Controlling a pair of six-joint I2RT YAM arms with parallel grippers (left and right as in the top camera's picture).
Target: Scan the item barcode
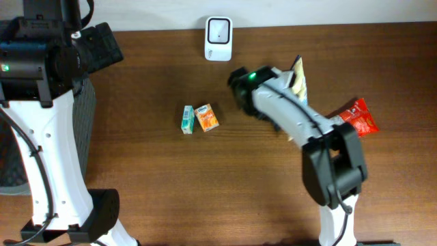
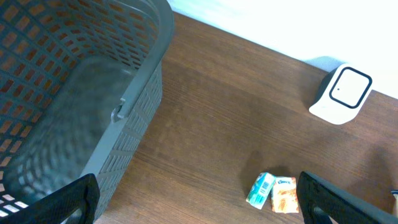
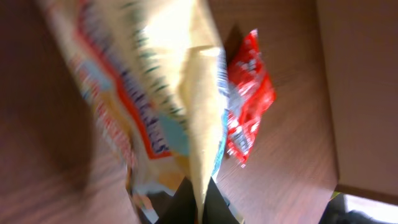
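Gripped a snack bag (image 3: 155,93) in the right gripper (image 3: 198,200), jaws closed tight on a seam at 1 edge; held it to the right of the white scanner (image 1: 218,39), close against the arm; looked cream and yellow, crinkled, with blurred orange, blue and red print and 1 long fold down the middle; could not make out a barcode in the blur. Lay to the right of it on the tabletop (image 1: 136,178): 1 red packet (image 3: 249,106). Stood wide open and empty, left gripper (image 2: 193,208), beside the grey basket (image 2: 81,93); rested near the scanner, side by side, 1 teal box (image 1: 187,119) and 1 orange box (image 1: 207,117).
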